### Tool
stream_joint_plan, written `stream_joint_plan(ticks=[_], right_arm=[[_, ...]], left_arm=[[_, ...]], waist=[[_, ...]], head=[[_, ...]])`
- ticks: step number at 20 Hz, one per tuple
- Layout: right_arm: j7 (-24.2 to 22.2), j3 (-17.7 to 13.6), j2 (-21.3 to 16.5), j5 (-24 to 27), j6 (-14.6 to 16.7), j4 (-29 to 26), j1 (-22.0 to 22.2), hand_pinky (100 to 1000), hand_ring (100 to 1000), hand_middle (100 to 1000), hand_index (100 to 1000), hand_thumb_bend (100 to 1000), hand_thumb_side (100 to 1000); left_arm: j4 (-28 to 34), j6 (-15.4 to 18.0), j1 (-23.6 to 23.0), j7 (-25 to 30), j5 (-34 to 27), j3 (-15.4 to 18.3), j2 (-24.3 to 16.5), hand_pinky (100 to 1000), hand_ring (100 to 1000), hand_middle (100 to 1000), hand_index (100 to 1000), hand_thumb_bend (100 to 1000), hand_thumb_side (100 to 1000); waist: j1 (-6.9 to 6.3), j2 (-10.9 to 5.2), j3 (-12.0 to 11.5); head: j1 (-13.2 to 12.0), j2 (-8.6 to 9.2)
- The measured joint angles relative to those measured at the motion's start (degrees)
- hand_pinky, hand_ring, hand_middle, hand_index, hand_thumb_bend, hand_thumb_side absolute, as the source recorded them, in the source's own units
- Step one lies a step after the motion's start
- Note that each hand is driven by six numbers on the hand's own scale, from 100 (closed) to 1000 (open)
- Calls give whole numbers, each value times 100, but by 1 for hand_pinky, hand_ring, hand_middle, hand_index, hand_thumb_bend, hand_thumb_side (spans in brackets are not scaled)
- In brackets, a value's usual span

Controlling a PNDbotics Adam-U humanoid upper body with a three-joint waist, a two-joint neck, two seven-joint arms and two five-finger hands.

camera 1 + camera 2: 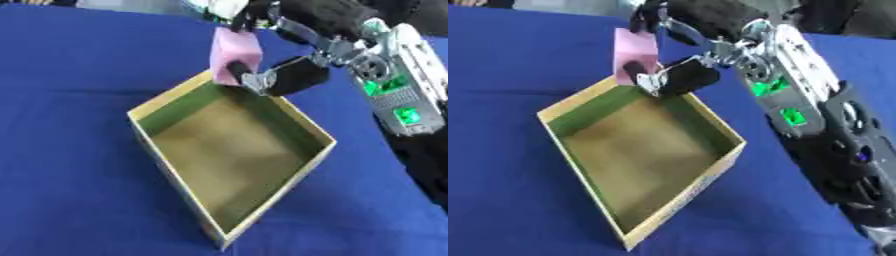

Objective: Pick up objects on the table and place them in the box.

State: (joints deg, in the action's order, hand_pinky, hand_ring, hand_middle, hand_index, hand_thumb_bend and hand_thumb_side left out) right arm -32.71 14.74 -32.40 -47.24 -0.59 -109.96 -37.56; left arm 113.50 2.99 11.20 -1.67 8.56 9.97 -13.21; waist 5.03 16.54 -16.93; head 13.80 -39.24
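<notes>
The right hand (289, 75) comes in from the upper right; its fingers and thumb are curled round a pink block (234, 52), which is held off the desk (70, 100), upright and slightly tilted, over the far corner of the box (175, 170); the left hand shows in neither view.

The box is an open cardboard one, set cornerwise on the blue-covered desk; its inside looks bare, brown on the floor and greenish on the walls; no other loose object is visible on the cloth.

The block's lower end sits about level with the far rim; whether it is wholly inside the rim line or partly over it cannot be settled from here, since the edges are smeared.

Judgement: the carry is nearly done and bringing the block into the box is the step in hand.

Risks: if the fingers part while the block overhangs the far corner, it may strike the rim and tip outward onto the cloth; a foam-like block would likely bounce; the thumb, low by the wall, could catch the rim and shove the light box askew.
</notes>
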Motion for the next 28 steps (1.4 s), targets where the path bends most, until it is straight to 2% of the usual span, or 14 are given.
stream_joint_plan(ticks=[10,18,20,23,24,26,28], right_arm=[[-252,402,368,-179,265,591,418,612,735,506,647,100,591],[-199,573,491,-493,480,1066,530,668,738,517,661,100,577],[-166,576,506,-539,555,1126,524,719,756,545,694,100,577],[-206,578,538,-568,710,1198,492,780,809,649,780,100,551],[-250,578,538,-585,768,1211,479,823,844,697,831,100,562],[-349,572,541,-665,884,1213,474,873,886,744,877,100,580],[-465,560,542,-788,1001,1208,454,918,921,779,890,100,584]], left_arm=[[0,0,28,3,4,14,1,948,857,1000,678,100,909],[0,-6,32,55,8,13,4,949,857,1000,677,100,915],[0,-7,32,71,8,12,4,949,857,1000,677,100,915],[0,-9,33,94,10,12,4,949,857,1000,677,100,916],[0,-7,33,101,10,11,5,950,857,1000,677,100,916],[0,-2,33,113,11,11,5,950,857,1000,677,100,917],[0,-6,34,127,11,10,5,950,857,1000,677,100,918]], waist=[[24,34,-38],[24,51,-74],[24,51,-78],[24,52,-79],[24,52,-79],[24,52,-80],[23,52,-80]], head=[[-2,-1],[-6,-2],[-7,-2],[-11,-2],[-14,-2],[-22,-2],[-31,-2]])
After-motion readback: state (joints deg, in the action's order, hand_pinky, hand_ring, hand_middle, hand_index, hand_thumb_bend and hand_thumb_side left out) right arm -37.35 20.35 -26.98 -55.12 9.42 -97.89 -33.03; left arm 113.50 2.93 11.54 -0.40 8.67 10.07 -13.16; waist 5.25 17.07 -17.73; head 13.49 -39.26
